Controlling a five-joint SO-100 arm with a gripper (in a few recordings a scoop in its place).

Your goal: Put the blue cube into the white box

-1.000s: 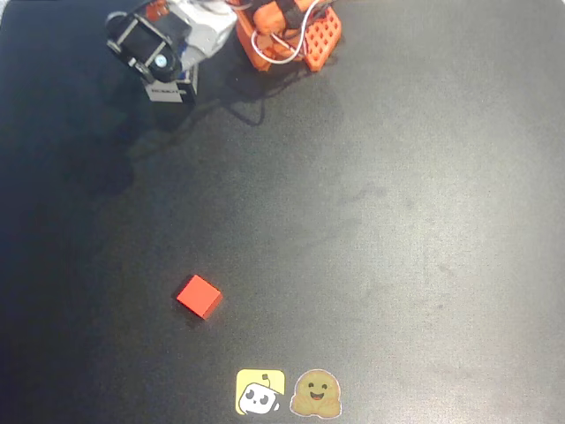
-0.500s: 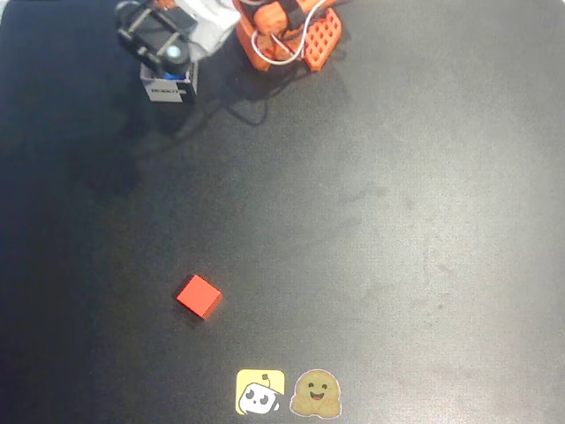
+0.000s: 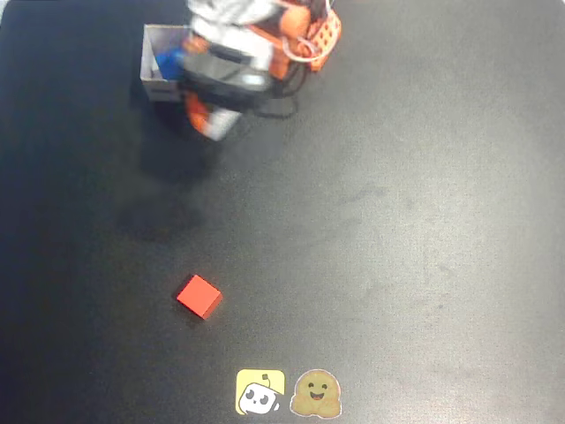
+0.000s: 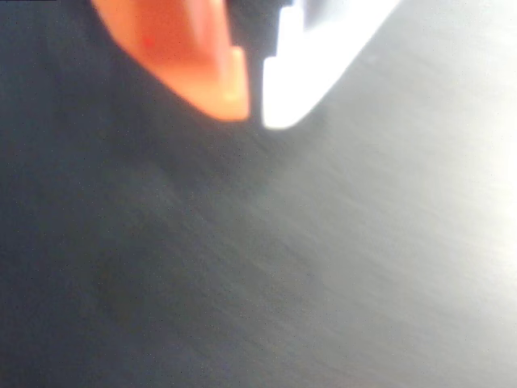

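In the white box (image 3: 152, 62) at top left sits the blue cube (image 3: 168, 62); gripper (image 4: 253, 101) nearly closed, empty. Retract clear without clipping the box wall.

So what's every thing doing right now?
blue cube: inside the white box, partly hidden by the arm.
white box: upright, open on top.
red cube: lying on the black table, alone.
gripper: shut, holding nothing.
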